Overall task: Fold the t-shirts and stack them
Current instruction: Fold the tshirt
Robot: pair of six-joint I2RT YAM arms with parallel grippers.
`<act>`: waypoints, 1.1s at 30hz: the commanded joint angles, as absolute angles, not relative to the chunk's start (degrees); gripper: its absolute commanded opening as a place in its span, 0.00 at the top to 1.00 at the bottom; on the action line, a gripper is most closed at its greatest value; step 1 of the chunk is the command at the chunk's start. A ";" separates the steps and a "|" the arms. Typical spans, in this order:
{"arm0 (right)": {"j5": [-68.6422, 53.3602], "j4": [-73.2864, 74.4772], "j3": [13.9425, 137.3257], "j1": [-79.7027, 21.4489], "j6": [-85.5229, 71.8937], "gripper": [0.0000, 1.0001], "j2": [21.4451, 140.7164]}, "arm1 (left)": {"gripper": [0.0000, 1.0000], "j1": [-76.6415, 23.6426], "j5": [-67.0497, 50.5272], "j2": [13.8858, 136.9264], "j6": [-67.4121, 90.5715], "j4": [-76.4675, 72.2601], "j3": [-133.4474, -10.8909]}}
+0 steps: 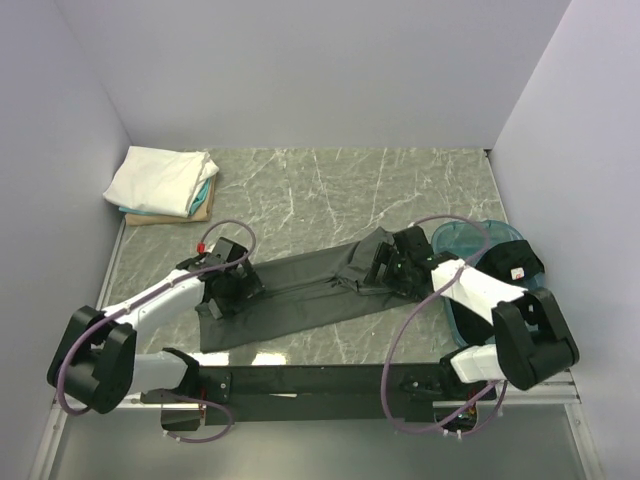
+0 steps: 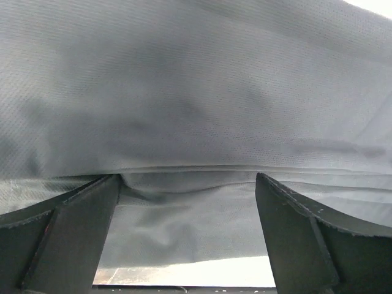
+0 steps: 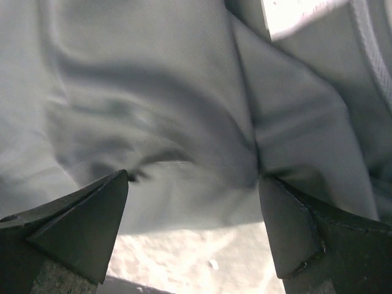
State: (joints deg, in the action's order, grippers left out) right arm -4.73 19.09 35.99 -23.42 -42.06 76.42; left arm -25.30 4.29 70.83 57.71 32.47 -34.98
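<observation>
view from above: a dark grey tee [image 1: 300,298] lies as a long, narrow band across the middle of a green marble table [image 1: 330,190], slanting from the lower left up toward the right. the left gripper [image 2: 187,184] sits over the band's left end and the right gripper [image 3: 193,184] over its bunched right end

left wrist view: two dark fingers [image 2: 67,233] stand wide apart at the bottom corners, released, pinching nothing. a fold of grey cloth lies across the gap between them, with a strip of pale table below it

right wrist view: the fingers [image 3: 79,226] are also spread and released. wrinkled grey cloth fills the frame above and between them, and bare marble shows at the bottom

in the upper left of the top view, a folded white tee [image 1: 155,178] rests on a folded teal tee [image 1: 207,190], both on a tan sheet [image 1: 165,217]. at the right edge a teal bin [image 1: 465,238] sits partly hidden behind the right arm, with a black tee [image 1: 505,258] lying in it
</observation>
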 commanded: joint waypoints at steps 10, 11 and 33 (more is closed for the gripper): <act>-9.40 16.16 60.50 -12.84 -32.70 0.07 106.30 | 0.01 -28.65 -2.72 84.53 57.48 23.73 -41.12; -9.84 17.39 63.17 -12.66 -32.17 0.07 108.44 | 0.01 -28.65 -3.16 85.42 57.48 23.21 -42.79; -24.51 33.76 131.04 -18.45 -28.73 0.06 147.48 | 0.01 -53.16 -6.95 89.74 85.06 23.65 -46.84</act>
State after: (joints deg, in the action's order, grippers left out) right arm -19.97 33.93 128.73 -16.86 -27.62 145.23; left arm -49.60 -9.26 89.45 78.74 18.79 -46.46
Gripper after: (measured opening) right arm 0.937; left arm 0.994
